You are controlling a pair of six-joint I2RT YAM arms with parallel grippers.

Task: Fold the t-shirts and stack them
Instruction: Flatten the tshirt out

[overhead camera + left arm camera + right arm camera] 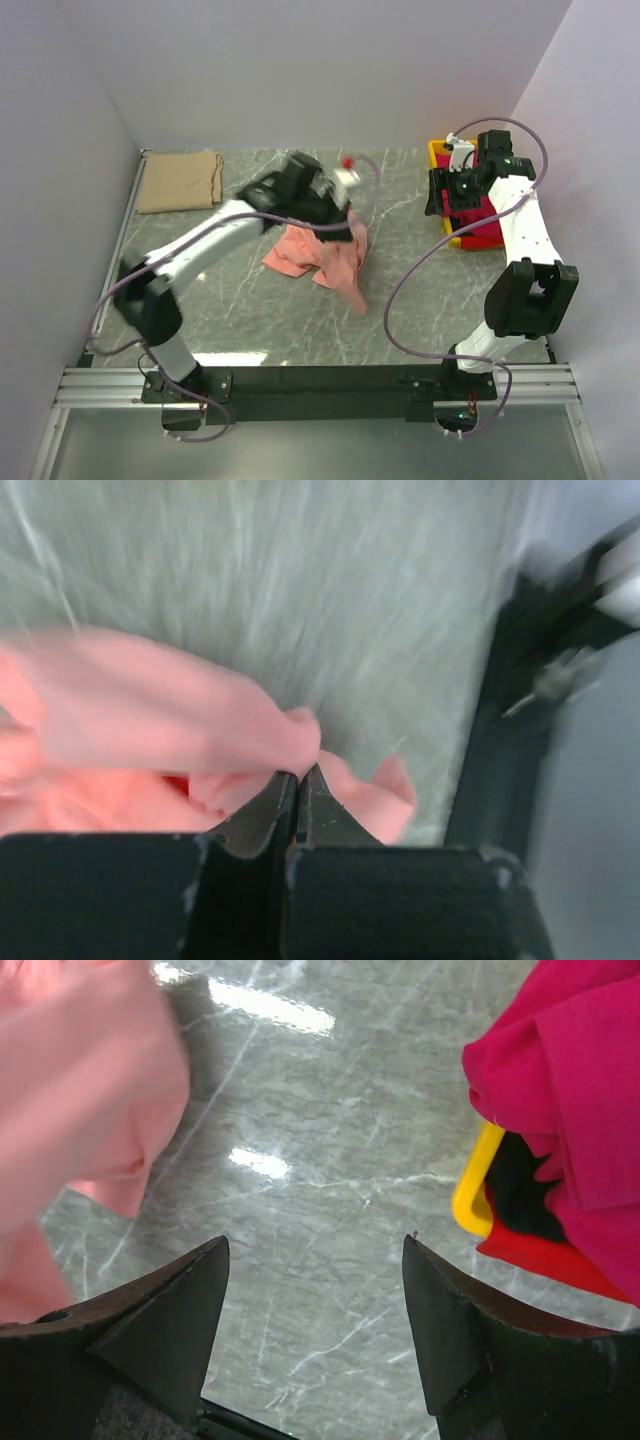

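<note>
Salmon-pink soft cloth t-shirt (150, 720) is pinched in the left gripper (298, 776): its two black fingers (262, 815) are pressed together with no gap showing, and a bunched fold of the fabric sits right at their tips. From above, the left arm (205, 245) reaches diagonally from its base toward the middle of the grey marble-patterned table (250, 325), its wrist blurred, with the shirt hanging crumpled below the gripper and one tail trailing down toward the near edge – part of the cloth rests on the tabletop. The right gripper (315, 1250) stands wide open and holds nothing, with bare tabletop between its dark fingers (175, 1320). The right arm (525, 240) rises from its base and bends back toward the far right, its gripper pointing left just beside a yellow plastic bin (475, 1195). Crimson-red cloth t-shirts (570, 1080) lie heaped in that bin and spill over its rim. A tan-beige t-shirt (180, 181) lies folded flat at the far left corner of the table – well apart from both grippers.
</note>
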